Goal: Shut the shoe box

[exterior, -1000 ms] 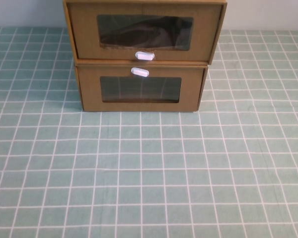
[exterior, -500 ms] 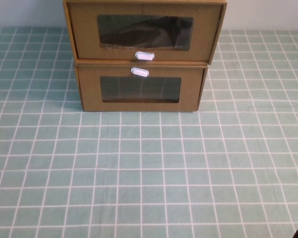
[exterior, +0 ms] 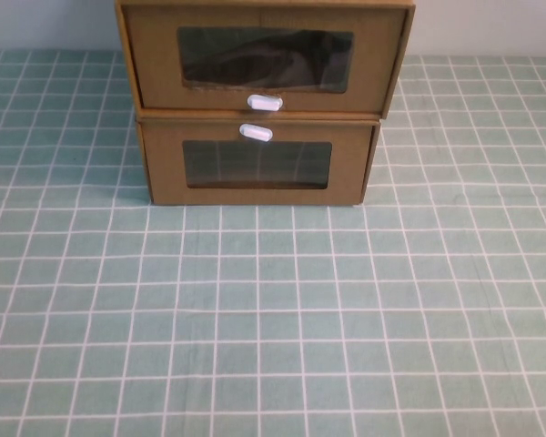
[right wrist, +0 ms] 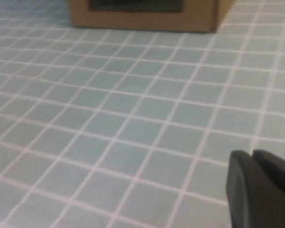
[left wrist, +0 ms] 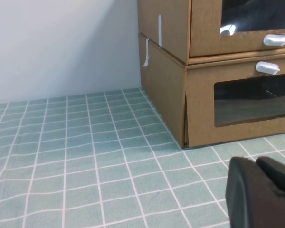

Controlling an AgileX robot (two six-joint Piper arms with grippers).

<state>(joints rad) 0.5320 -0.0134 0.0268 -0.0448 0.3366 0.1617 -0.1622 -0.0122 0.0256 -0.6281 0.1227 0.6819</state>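
The shoe box [exterior: 264,59] is the upper of two stacked brown cardboard boxes at the back of the table, with a dark window and a white pull tab [exterior: 265,103] below it. Its front stands slightly forward of the box beneath. It also shows in the left wrist view [left wrist: 206,28]. My left gripper [left wrist: 255,161] is shut and empty, low over the table, in front of the boxes' left corner. My right gripper [right wrist: 251,154] is shut and empty, low over the table, well in front of the boxes. Only a dark sliver of the right gripper shows in the high view.
The lower cardboard box [exterior: 257,164] has its white tab [exterior: 256,133] above its window. A green checked cloth [exterior: 273,309] covers the table. A pale wall [left wrist: 61,42] rises behind the boxes.
A dark bit of the right arm that showed at the high view's bottom right corner half a second ago has mostly dropped out of view. The boxes have not moved.
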